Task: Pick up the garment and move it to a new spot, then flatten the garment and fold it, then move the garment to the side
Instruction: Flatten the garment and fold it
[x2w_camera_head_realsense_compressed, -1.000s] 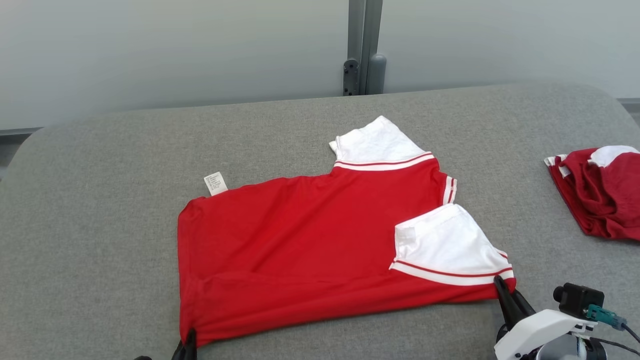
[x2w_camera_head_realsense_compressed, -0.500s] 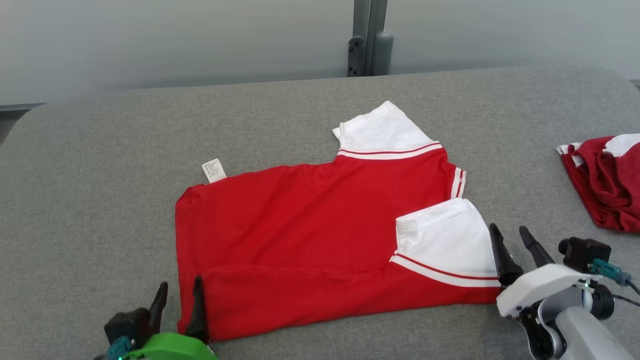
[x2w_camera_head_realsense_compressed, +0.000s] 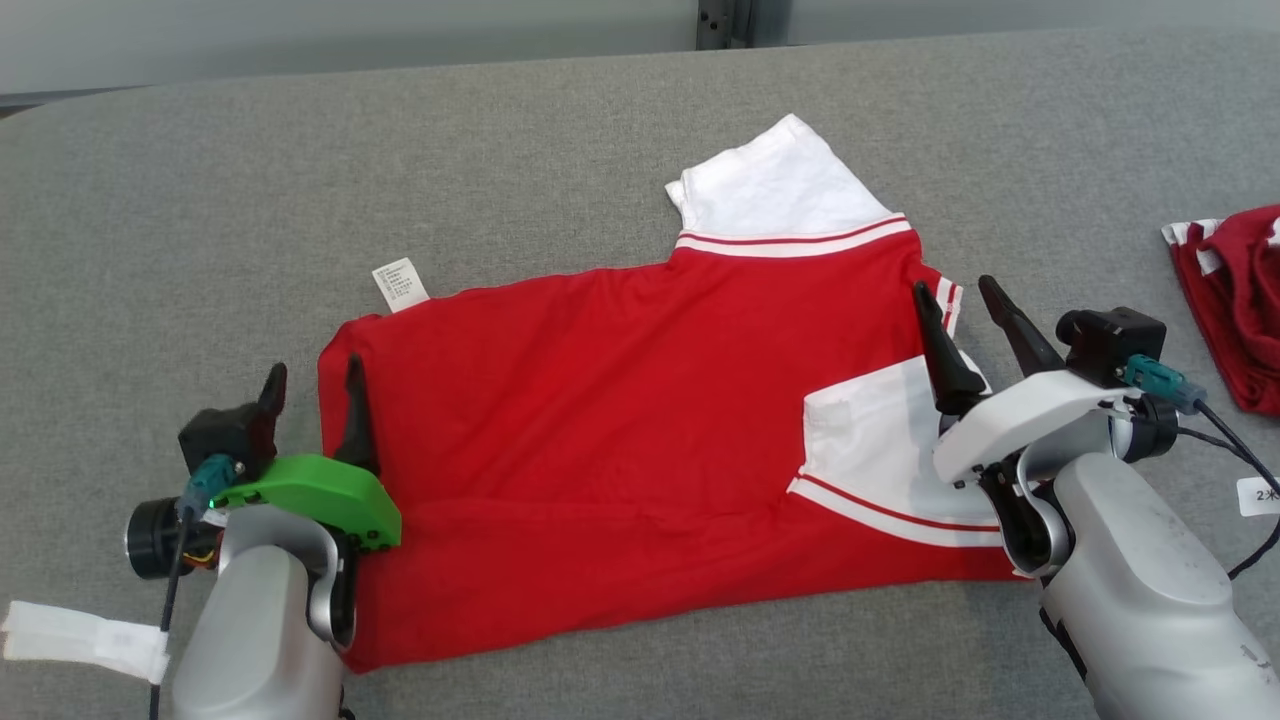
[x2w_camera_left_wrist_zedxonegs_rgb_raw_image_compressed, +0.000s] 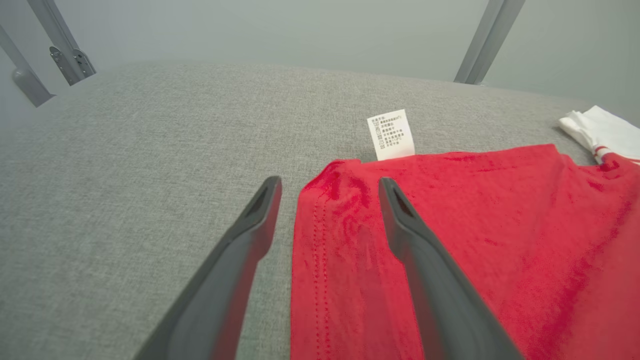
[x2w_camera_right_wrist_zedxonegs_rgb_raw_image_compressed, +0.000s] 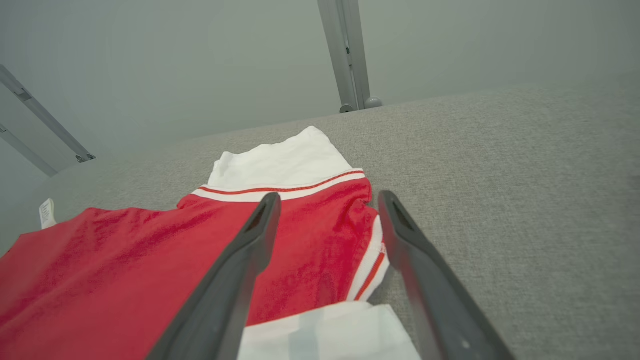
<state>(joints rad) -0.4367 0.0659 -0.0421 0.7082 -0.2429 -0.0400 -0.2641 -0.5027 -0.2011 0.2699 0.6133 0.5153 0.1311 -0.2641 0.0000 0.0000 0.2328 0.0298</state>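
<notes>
The garment (x2w_camera_head_realsense_compressed: 600, 440) is a red shirt with white sleeves, lying folded lengthwise on the grey table (x2w_camera_head_realsense_compressed: 560, 130); a white care label (x2w_camera_head_realsense_compressed: 400, 283) sticks out at its far left corner. My left gripper (x2w_camera_head_realsense_compressed: 312, 378) hovers open over the garment's left hem, one finger over the cloth, one over the table. In the left wrist view the left gripper (x2w_camera_left_wrist_zedxonegs_rgb_raw_image_compressed: 330, 187) straddles the hem of the garment (x2w_camera_left_wrist_zedxonegs_rgb_raw_image_compressed: 500, 225), holding nothing. My right gripper (x2w_camera_head_realsense_compressed: 962, 297) stands open above the collar end, beside the white sleeve. In the right wrist view the right gripper (x2w_camera_right_wrist_zedxonegs_rgb_raw_image_compressed: 327, 200) is empty over the garment (x2w_camera_right_wrist_zedxonegs_rgb_raw_image_compressed: 150, 260).
A second dark red garment (x2w_camera_head_realsense_compressed: 1235, 300) lies bunched at the table's right edge. A white tag (x2w_camera_head_realsense_compressed: 85, 640) sits at the lower left, and another white label (x2w_camera_head_realsense_compressed: 1260, 495) at the right by my right arm's cable. Grey posts (x2w_camera_right_wrist_zedxonegs_rgb_raw_image_compressed: 345, 55) rise behind the table.
Both grippers have let go of the garment's near edge, opened and moved up over the cloth toward the far side. The head camera has tilted down, shifting the whole picture.
</notes>
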